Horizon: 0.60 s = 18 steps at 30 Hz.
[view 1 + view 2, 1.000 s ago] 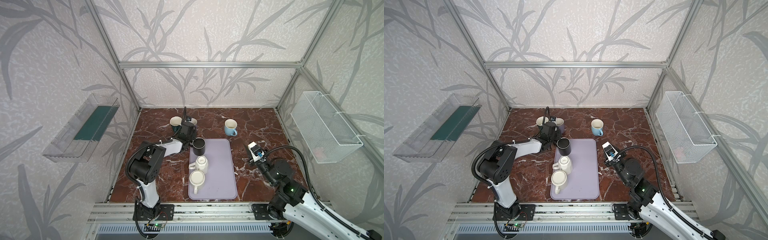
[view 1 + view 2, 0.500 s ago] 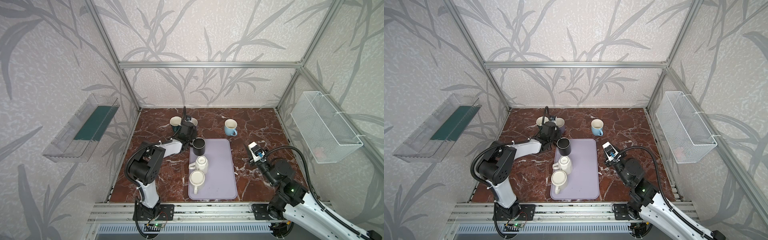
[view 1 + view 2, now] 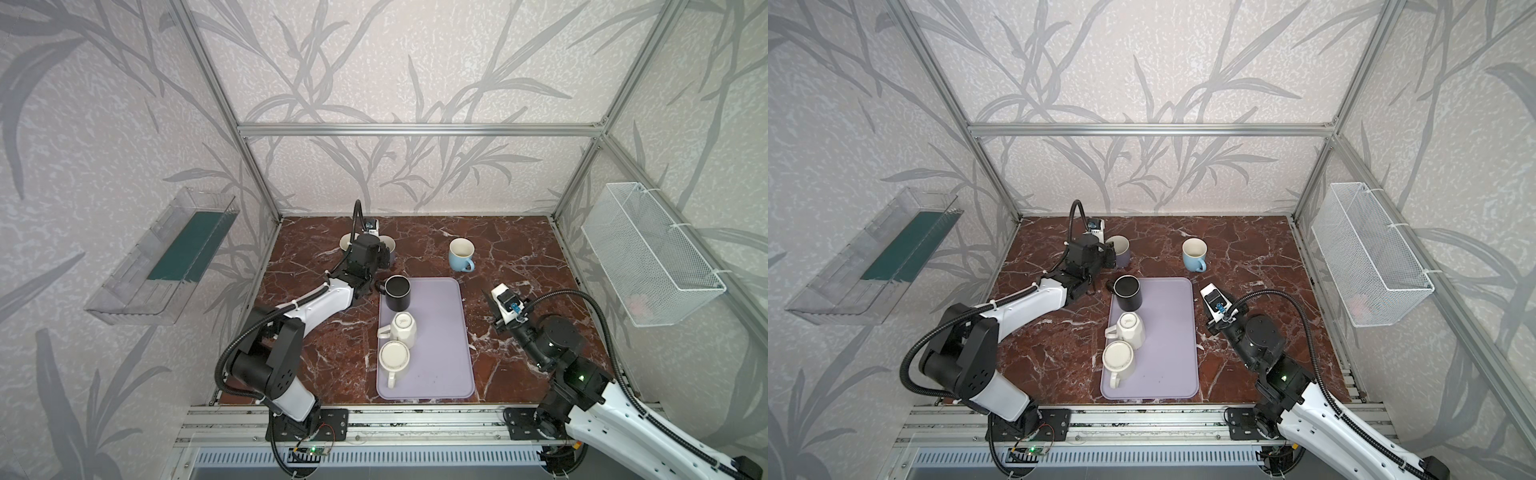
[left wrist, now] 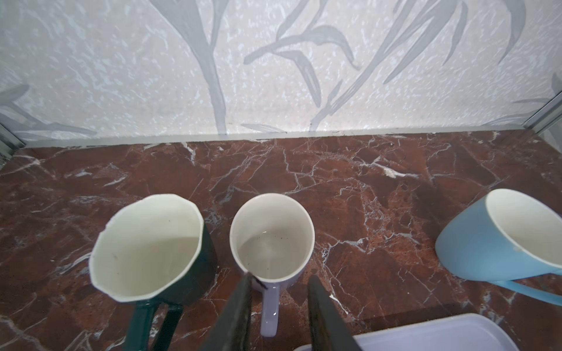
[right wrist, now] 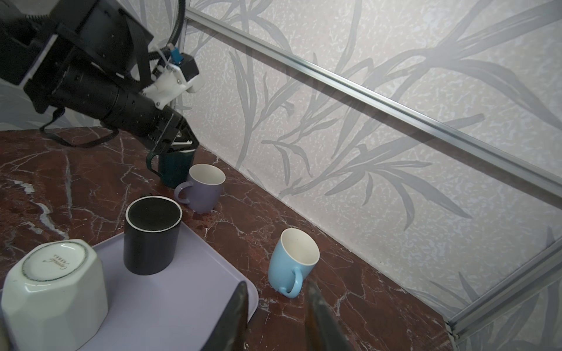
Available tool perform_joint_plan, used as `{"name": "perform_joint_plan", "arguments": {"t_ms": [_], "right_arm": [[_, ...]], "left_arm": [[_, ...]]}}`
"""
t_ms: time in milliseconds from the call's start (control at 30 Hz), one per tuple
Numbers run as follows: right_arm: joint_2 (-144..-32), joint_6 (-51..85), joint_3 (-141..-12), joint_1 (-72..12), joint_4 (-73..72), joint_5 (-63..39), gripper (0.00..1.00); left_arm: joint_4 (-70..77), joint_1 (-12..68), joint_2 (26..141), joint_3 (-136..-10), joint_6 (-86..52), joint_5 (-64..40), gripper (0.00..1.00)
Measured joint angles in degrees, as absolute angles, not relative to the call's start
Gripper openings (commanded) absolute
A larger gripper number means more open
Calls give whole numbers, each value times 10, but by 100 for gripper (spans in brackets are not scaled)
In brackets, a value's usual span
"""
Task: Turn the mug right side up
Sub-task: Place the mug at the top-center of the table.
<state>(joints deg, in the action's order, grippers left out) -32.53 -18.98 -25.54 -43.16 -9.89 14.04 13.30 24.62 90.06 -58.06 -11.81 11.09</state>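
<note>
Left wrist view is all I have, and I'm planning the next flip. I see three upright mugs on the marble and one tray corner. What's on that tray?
Observer: Three mugs sit on the tray: a black mug, a white faceted mug and a cream mug.
Operator: Any upside down?
Observer: The white faceted mug is bottom up, its printed base showing.
Operator: Where's the right gripper?
Observer: The right gripper hovers open and empty beside the tray, aimed at the blue mug.

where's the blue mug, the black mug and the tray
blue mug [image 3: 461, 249]: in a top view, inside its mouth
black mug [image 3: 397, 289]: in a top view, on its dark top
tray [image 3: 440, 340]: in a top view, bare surface
</note>
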Motion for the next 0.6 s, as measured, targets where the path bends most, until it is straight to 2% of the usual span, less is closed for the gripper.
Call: {"name": "perform_joint_plan", "arguments": {"t_ms": [333, 600], "right_arm": [[-431, -84, -349, -432, -3, 23, 34], [-523, -15, -394, -441, 49, -48, 38]], "left_arm": [[-39, 246, 777, -597, -170, 101, 35], [-175, 246, 692, -585, -214, 42, 37]]}}
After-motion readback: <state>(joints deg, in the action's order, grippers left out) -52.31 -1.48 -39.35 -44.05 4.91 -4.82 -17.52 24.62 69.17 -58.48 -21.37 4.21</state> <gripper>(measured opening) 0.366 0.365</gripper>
